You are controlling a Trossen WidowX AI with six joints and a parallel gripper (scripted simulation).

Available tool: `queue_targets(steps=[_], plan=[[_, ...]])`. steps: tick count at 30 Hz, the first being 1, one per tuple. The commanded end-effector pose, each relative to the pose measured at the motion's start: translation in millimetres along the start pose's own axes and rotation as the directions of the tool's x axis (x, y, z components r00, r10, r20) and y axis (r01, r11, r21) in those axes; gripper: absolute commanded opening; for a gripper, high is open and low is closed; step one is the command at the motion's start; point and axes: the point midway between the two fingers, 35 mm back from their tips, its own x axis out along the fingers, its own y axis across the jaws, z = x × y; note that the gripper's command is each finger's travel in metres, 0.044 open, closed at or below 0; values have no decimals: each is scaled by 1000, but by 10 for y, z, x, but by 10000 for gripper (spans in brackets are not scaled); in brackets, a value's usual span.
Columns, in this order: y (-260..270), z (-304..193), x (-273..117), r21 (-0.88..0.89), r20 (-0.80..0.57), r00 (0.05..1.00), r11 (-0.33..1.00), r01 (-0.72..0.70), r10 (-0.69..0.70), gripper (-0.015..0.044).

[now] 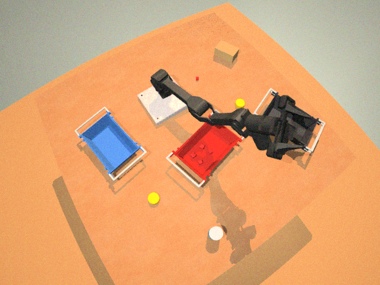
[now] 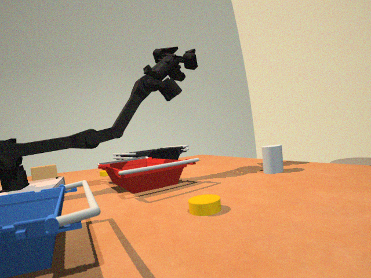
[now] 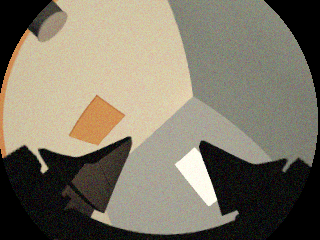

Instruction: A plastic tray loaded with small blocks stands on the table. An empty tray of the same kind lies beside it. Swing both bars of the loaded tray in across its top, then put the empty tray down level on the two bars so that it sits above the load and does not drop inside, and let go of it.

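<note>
The red tray (image 1: pixel 227 134) (image 2: pixel 155 180) holds several small red blocks (image 1: pixel 200 161). Its near bar (image 1: pixel 182 172) (image 2: pixel 158 166) is swung out over its end; its other bar is partly hidden by the arm but also looks swung out. The blue tray (image 1: pixel 113 145) (image 2: pixel 26 248) stands empty, its bars (image 1: pixel 90 119) (image 1: pixel 130 165) swung out. A black tray (image 2: pixel 172 153) stands on the red tray's other side, its bars (image 1: pixel 263 101) (image 1: pixel 317 137) out; the gripper hides much of its inside. My gripper (image 1: pixel 312 135) (image 2: pixel 185 49) (image 3: pixel 166 143) is open and empty, raised high, fingers pointing away from the table.
The arm's base stands on a white plate (image 1: pixel 162 107). Yellow discs (image 1: pixel 153 198) (image 2: pixel 204 205) (image 1: pixel 240 103), a white cylinder (image 1: pixel 215 233) (image 2: pixel 272 158), a tan box (image 1: pixel 226 51) and a small red cube (image 1: pixel 197 78) stand around the trays.
</note>
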Motion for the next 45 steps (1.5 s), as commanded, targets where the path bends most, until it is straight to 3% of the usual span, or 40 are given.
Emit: queue_targets(steps=[1, 8, 12, 19, 27, 37, 45], plan=[[0, 0, 0, 0, 0, 1000, 1000, 0, 0, 374], [-15, -4, 3, 1, -1, 1000, 1000, 2, -2, 190], [-368, -96, 59, 26, -30, 998, 998, 54, -53, 85], [-1446, -482, 106, 104, -140, 969, 970, 220, -205, 84], [-2608, -1141, -92, 179, -307, 881, 887, 425, -360, 84], [-3444, -1965, -558, 227, -494, 730, 741, 632, -472, 84], [-3764, -2715, -930, 230, -629, 647, 692, 684, -431, 84]])
